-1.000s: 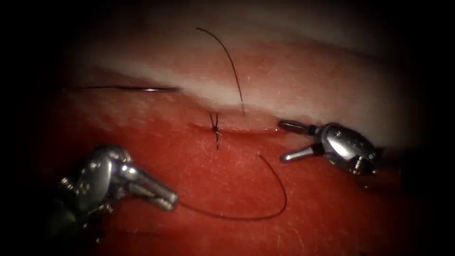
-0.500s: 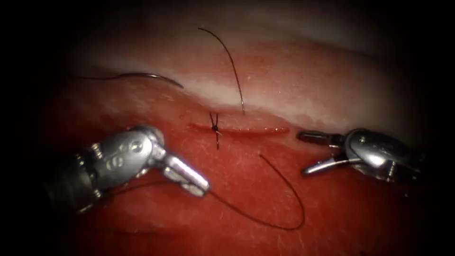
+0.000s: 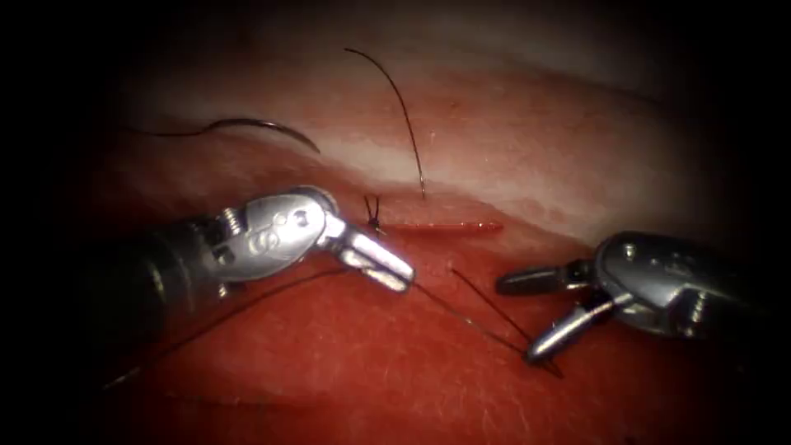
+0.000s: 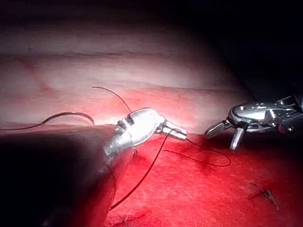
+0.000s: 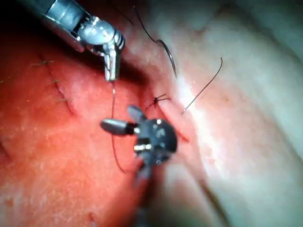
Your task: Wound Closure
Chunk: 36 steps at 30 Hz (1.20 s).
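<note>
Thread (image 3: 461,317), light, limp and slippery, runs pinched from the left tool (image 3: 387,268) at frame centre toward the right tool (image 3: 519,317), spread wide and seemingly empty; needle (image 3: 264,130) lies free on tissue (image 3: 346,379) upper left, best gripped mid-curve.

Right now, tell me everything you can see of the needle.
The needle is a thin, dark, curved metal arc with a faint glint, lying free on the pale upper part of the tissue, left of the cut and its tied stitch. Neither tool holds it, and it does not look driven into the tissue. Thread trails from its left end. The right wrist view shows it too.
</note>
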Available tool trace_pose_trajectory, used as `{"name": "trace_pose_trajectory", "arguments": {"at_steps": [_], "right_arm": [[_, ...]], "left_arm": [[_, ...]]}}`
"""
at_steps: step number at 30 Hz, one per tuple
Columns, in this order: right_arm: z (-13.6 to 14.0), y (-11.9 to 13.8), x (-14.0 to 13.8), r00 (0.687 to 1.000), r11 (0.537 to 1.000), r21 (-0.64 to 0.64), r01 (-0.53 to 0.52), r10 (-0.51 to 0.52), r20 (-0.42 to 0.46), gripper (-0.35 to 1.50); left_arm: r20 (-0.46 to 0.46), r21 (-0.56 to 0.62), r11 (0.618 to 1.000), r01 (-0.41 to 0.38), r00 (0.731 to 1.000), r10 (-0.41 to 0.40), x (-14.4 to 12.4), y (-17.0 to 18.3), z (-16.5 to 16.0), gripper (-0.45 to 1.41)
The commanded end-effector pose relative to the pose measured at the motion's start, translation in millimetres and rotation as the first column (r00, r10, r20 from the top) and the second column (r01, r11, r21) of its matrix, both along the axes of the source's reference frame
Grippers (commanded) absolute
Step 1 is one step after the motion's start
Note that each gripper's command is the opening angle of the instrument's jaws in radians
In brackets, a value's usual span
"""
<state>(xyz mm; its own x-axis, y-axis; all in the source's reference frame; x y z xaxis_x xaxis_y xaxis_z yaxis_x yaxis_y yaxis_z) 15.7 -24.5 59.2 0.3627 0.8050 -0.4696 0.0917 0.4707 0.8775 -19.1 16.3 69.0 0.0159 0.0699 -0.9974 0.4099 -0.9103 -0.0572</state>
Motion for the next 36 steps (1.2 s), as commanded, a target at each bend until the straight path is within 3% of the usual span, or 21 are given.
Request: {"name": "trace_pose_trajectory", "arguments": {"at_steps": [1, 5, 10, 19, 20, 21, 22, 23, 28, 29, 30, 31, 34, 36], "right_arm": [[0.7, 0.4, 1.8, 1.0, 1.0, 0.021, 0.008, -0.008, 0.002, 1.28], [1.3, 0.6, 3.4, 1.0, 0.995, 0.099, 0.017, -0.018, 0.014, 1.25], [2.1, 0.3, 5.4, 0.998, 0.994, 0.103, 0.029, -0.033, 0.045, 1.23], [3.1, -0.8, 6.6, 0.994, 0.983, 0.182, 0.036, -0.054, 0.098, 1.08], [3.1, -1.0, 6.7, 0.993, 0.981, 0.191, 0.037, -0.058, 0.103, 0.93], [3.1, -1.1, 6.7, 0.992, 0.978, 0.202, 0.045, -0.067, 0.104, 0.62], [3.1, -1.2, 6.8, 0.991, 0.972, 0.229, 0.051, -0.077, 0.109, -0.01], [3.1, -1.2, 6.8, 0.989, 0.964, 0.261, 0.054, -0.087, 0.117, -0.35], [3.6, -0.7, 6.9, 0.987, 0.952, 0.302, 0.038, -0.083, 0.137, -0.35], [3.7, -0.8, 6.9, 0.987, 0.953, 0.301, 0.039, -0.084, 0.137, -0.35], [3.8, -0.9, 6.8, 0.987, 0.953, 0.3, 0.04, -0.084, 0.137, -0.35], [3.9, -1.1, 6.7, 0.987, 0.953, 0.299, 0.041, -0.085, 0.137, -0.35], [4.0, -1.2, 6.2, 0.985, 0.958, 0.287, 0.024, -0.071, 0.155, -0.35], [4.2, -1.2, 5.9, 0.985, 0.958, 0.285, 0.02, -0.068, 0.159, -0.35]], "left_arm": [[0.0, -0.002, 1.0, 0.002, 1.0, -0.002, -0.5, 0.2, 0.6, -0.45], [-0.003, -0.004, 1.0, 0.004, 1.0, -0.004, -0.8, -0.1, 0.6, -0.45], [-0.007, -0.006, 1.0, 0.007, 1.0, -0.007, -1.0, -0.3, 0.5, -0.45], [-0.004, -0.004, 1.0, 0.005, 1.0, -0.005, -1.0, -0.3, 0.3, -0.45], [-0.002, -0.003, 1.0, 0.003, 1.0, -0.003, -1.1, -0.3, 0.3, -0.45], [-0.002, -0.003, 1.0, 0.003, 1.0, -0.003, -1.1, -0.3, 0.3, -0.45], [-0.002, -0.003, 1.0, 0.003, 1.0, -0.003, -1.1, -0.3, 0.3, -0.45], [-0.002, -0.003, 1.0, 0.003, 1.0, -0.003, -1.1, -0.3, 0.3, -0.45], [-0.004, 0.003, 1.0, 0.002, 1.0, -0.002, -1.0, -0.2, 0.3, -0.45], [-0.006, 0.016, 1.0, 0.0, 1.0, 0.0, -1.0, 0.0, 0.3, -0.33], [-0.017, 0.032, 0.999, 0.003, 1.0, -0.002, -0.8, 0.1, 0.3, 0.19], [-0.033, 0.046, 0.999, 0.008, 0.999, -0.006, -0.6, 0.4, 0.3, 0.41], [-0.088, 0.073, 0.997, 0.023, 0.996, -0.016, 0.2, 1.0, 0.5, 0.84], [-0.132, 0.087, 0.996, 0.035, 0.991, -0.023, 0.8, 1.5, 0.7, 0.93]]}}
